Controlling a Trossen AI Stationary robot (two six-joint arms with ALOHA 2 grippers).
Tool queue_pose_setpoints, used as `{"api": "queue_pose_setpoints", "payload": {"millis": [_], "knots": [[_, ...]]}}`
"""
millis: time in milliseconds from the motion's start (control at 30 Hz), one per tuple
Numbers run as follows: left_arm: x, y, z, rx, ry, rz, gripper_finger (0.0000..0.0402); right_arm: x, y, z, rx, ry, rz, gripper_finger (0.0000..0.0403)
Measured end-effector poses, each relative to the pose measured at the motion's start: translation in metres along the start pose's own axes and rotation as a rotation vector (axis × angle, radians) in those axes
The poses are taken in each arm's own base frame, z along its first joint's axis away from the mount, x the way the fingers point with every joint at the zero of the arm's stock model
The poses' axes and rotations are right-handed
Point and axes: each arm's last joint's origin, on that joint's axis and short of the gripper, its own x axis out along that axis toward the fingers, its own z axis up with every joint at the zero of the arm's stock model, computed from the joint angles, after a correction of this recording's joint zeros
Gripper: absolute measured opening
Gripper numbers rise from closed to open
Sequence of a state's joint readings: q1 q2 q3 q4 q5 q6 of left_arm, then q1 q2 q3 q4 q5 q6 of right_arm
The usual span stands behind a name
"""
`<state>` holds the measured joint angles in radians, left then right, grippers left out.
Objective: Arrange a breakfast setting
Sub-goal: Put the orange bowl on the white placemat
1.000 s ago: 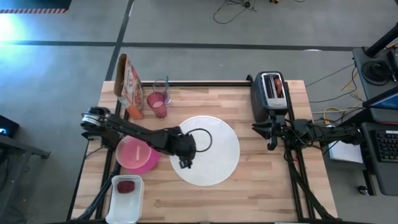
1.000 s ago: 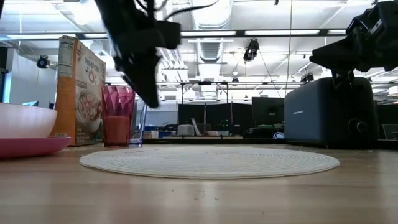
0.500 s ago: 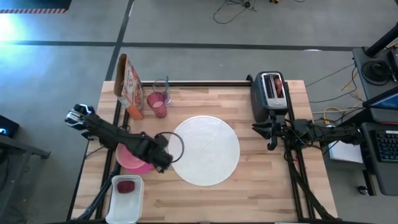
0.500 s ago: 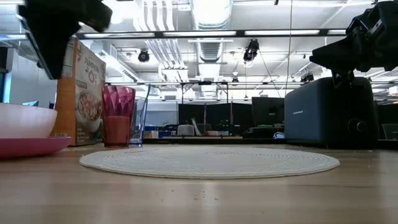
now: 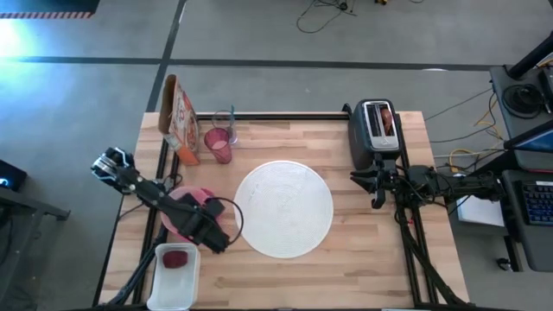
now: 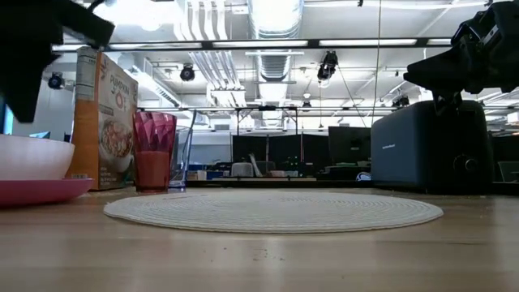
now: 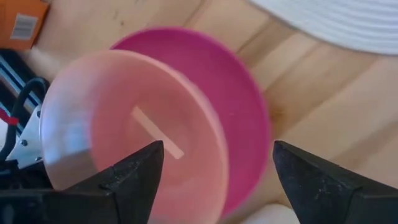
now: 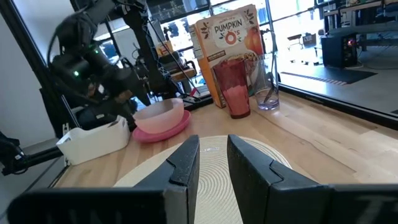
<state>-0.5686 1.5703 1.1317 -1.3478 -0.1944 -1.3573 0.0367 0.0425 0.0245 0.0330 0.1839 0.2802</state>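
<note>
Worktop [image 5: 371, 259] status as I read it from the remote station: the big round white placemat [image 5: 285, 208] lies flat at the centre of the wooden surface. To its left sits the smaller magenta plate [image 5: 173, 216], and the pale pink bowl [image 7: 124, 130] rests on that plate, as my left wrist view shows. I see the left gripper [image 5: 214, 238] directly over the bowl and magenta plate, its fingers [image 7: 130, 177] spread wide apart with nothing between them; the bowl shows in the gap below. Near the front left corner stands a white rectangular tray [image 5: 173, 278] holding the dark red round fruit [image 5: 175, 258]. At the back left I see a cereal box [image 5: 179, 117] standing upright, with the pink tumbler [image 5: 218, 144] just beside it and the clear glass [image 5: 226, 117] just behind the tumbler. A black toaster [image 5: 375, 131] stands at the back right, and something reddish-brown sits in one of its slots. The right gripper [image 5: 378, 187] waits at the right edge, just in front of the toaster; its fingers [image 8: 183, 165] stand only slightly apart and hold nothing.
</note>
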Motion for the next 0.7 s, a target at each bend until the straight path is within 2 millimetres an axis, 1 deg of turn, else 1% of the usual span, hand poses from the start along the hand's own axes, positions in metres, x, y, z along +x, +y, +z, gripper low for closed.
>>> {"api": "queue_pose_setpoints", "payload": {"millis": [167, 333, 500, 700], "knots": [[0.022, -0.001, -0.004, -0.016, 0.0, -0.012, 0.0273, 0.0, 0.0, 0.0, 0.0, 0.0, 0.0, 0.0073], [0.034, -0.003, -0.006, -0.018, -0.005, -0.039, 0.0247, 0.0, 0.0, 0.0, 0.0, 0.0, 0.0, 0.0073], [0.039, -0.002, -0.007, -0.016, -0.004, -0.031, 0.0189, 0.0, 0.0, 0.0, 0.0, 0.0, 0.0, 0.0073], [0.046, 0.001, -0.01, -0.011, 0.004, -0.005, 0.0102, 0.0, 0.0, 0.0, 0.0, 0.0, 0.0, 0.0073]]}}
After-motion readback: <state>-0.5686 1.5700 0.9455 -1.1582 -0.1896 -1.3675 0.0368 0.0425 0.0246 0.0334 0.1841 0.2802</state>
